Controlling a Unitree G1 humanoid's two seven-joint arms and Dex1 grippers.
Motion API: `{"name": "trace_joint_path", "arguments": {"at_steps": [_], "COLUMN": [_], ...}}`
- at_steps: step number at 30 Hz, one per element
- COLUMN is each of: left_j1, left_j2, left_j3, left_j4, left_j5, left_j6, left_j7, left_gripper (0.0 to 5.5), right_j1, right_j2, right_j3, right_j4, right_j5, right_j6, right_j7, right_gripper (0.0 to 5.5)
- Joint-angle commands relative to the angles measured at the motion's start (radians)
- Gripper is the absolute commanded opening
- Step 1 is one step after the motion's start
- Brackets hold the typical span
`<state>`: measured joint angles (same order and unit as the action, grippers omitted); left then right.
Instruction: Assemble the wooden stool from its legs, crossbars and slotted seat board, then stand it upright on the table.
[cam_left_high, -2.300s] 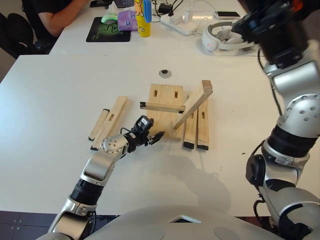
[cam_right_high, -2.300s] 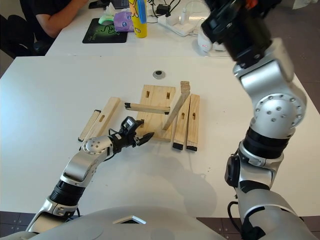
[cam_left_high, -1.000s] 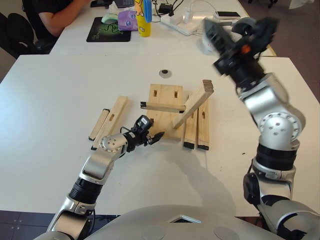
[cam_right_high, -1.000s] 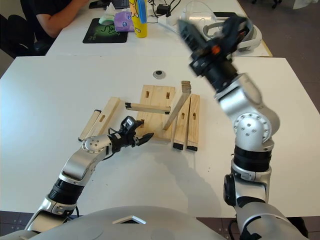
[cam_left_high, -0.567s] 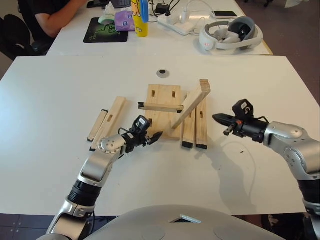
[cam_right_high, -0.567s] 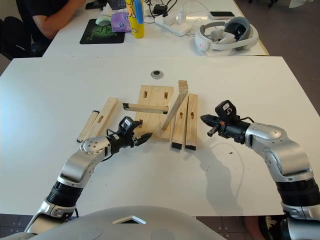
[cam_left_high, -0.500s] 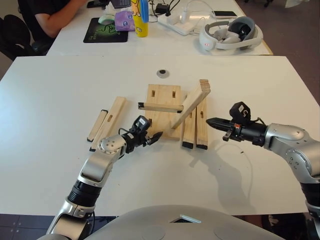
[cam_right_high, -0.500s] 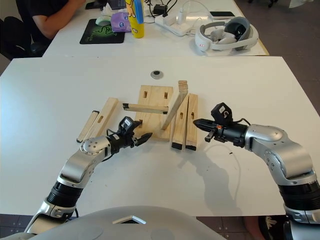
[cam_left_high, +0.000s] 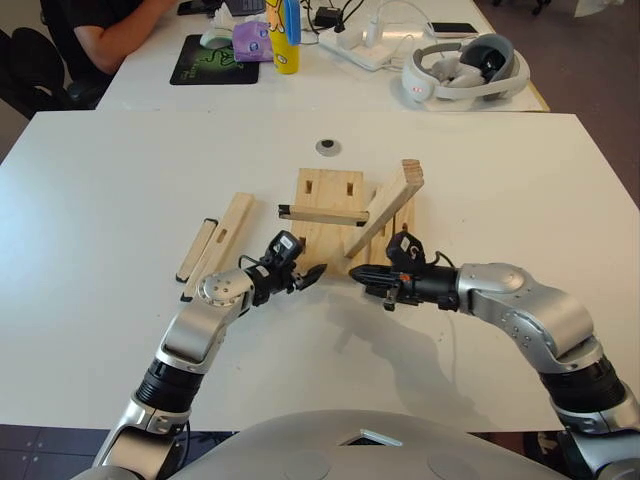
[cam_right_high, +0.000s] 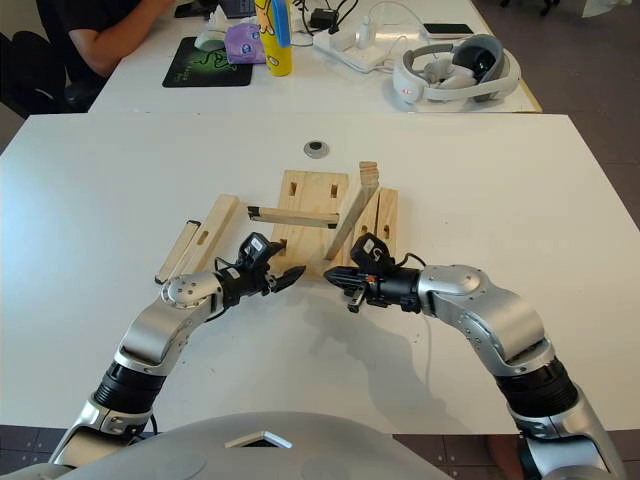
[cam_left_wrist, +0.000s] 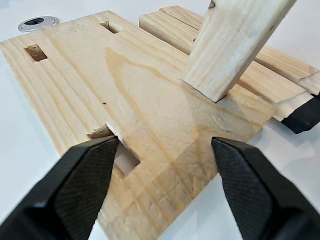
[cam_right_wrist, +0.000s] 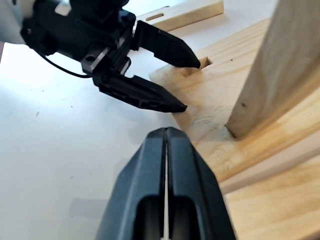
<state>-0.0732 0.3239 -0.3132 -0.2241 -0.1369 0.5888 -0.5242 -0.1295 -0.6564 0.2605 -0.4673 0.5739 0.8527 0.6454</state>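
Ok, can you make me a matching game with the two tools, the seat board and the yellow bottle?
Things:
1. left tool
2. right tool
3. seat board
4. yellow bottle

States:
A. standing on the far table
B. shut
C. lying flat on the near table
D. open

Pairs: 1-D, 2-B, 3-C, 4-A.

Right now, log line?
left end effector open at seat board edge | right end effector shut alongside | leg standing in its slot
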Motion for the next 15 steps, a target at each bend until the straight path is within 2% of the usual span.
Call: {"name": "trace_joint_path", "arguments": {"at_steps": [1, 11, 15], "left_j1": [0.039, 0.049, 0.057], "left_j2": [0.021, 0.015, 0.015], "left_j3": [-0.019, -0.012, -0.009], "left_j4": [0.034, 0.023, 0.016], "left_j5": [0.009, 0.005, 0.003], "left_j6": [0.064, 0.071, 0.075], "left_j7": [-0.003, 0.006, 0.01], "left_gripper": [3.5, 3.5, 3.5], "right_j1": [-0.043, -0.108, -0.132], "right_j2": [-0.005, -0.036, -0.037], "right_j3": [0.043, 0.165, 0.266], "right_j4": [0.001, -0.045, -0.042], "right_j5": [-0.041, -0.18, -0.293], "right_j6": [0.03, 0.075, 0.062], "right_j7": [0.009, -0.002, -0.023], "right_gripper": [0.0, 0.0, 0.0]}}
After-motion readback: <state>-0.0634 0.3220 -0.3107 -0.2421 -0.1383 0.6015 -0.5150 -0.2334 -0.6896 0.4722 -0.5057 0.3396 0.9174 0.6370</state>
